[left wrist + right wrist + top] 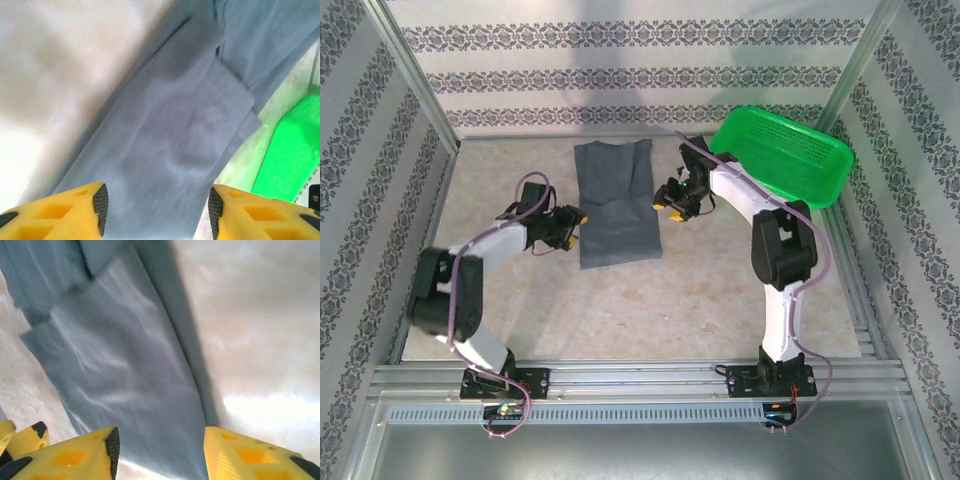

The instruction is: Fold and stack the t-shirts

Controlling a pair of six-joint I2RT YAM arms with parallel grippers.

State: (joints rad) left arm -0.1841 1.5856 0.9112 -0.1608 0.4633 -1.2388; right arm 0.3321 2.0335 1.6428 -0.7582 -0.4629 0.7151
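T-shirt (618, 205) flat, left claw (157, 205), right claw (161, 450) agape

a: the t-shirt (617, 205) at twelve o'clock, soft matt cloth?
b: yes, faintly creased. the basket (790, 155) at two o'clock is glossy plastic mesh.
a: the table (650, 310)?
b: smooth, pale, marbled. the frame rail (640, 375) at six o'clock is dull ribbed metal.

On my left wrist feed the shirt (175, 140) runs off top and bottom, and the basket (292, 150) is clipped at the right edge. The right wrist feed is blurred, the shirt (125, 370) cut off there too. From above, my right arm (745, 195) hides part of the basket (820, 150).
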